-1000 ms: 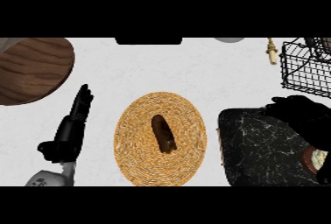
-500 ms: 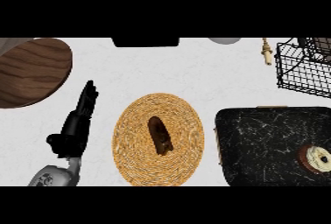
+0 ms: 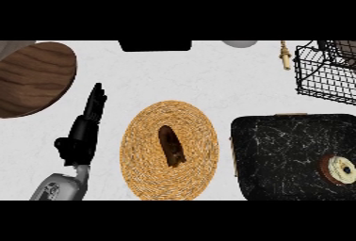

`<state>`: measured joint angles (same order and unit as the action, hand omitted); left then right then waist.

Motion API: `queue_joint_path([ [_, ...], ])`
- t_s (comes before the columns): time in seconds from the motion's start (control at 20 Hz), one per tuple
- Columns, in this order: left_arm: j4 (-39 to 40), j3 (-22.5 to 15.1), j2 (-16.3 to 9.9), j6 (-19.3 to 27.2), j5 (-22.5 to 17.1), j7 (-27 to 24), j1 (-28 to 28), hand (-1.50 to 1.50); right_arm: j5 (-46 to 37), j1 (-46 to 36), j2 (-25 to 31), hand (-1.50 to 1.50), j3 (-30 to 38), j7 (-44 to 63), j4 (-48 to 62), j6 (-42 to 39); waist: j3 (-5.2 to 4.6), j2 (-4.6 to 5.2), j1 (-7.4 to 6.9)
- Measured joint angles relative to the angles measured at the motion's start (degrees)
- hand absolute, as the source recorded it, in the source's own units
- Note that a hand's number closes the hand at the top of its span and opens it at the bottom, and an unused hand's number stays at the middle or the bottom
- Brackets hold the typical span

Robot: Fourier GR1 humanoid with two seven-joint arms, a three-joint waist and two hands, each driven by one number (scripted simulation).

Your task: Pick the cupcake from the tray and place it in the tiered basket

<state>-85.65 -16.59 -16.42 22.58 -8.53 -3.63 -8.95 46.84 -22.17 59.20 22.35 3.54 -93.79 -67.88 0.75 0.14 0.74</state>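
Now the right hand, a second ago over the black tray [image 3: 278,155], is gone from view, leaving the cupcake [image 3: 339,169] near the tray's right edge, ungrasped and far from the tiered basket [image 3: 327,75], while the left hand [image 3: 84,132] rests flat-fingered.

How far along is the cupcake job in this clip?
Nothing looks done: the cupcake sits on the black marble tray, apart from the black wire tiered basket. Nothing is in hand; the open left hand rests empty, the right is out of view. Grasping and placing remain.
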Motion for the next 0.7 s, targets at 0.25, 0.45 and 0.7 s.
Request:
queue_joint_path([
  [0.25,-0.37,-0.28,0.10,0.12,0.44,1.20,-0.92,0.00,-5.55,1.63,-2.05,-1.50,3.76,-0.09,-5.63,-1.62,-0.02,0.12,-0.31],
  [0.45,-0.28,-0.43,0.55,0.60,0.99,1.80,-1.77,0.00,-8.51,3.14,-3.56,-1.50,5.68,-0.42,-10.02,-2.34,-0.06,0.18,-0.44],
  [0.7,-0.99,-0.67,0.33,0.41,1.23,2.60,-1.47,0.00,-11.78,5.68,-4.74,-1.50,6.38,-0.40,-16.18,-2.86,-0.12,0.12,-0.76],
])
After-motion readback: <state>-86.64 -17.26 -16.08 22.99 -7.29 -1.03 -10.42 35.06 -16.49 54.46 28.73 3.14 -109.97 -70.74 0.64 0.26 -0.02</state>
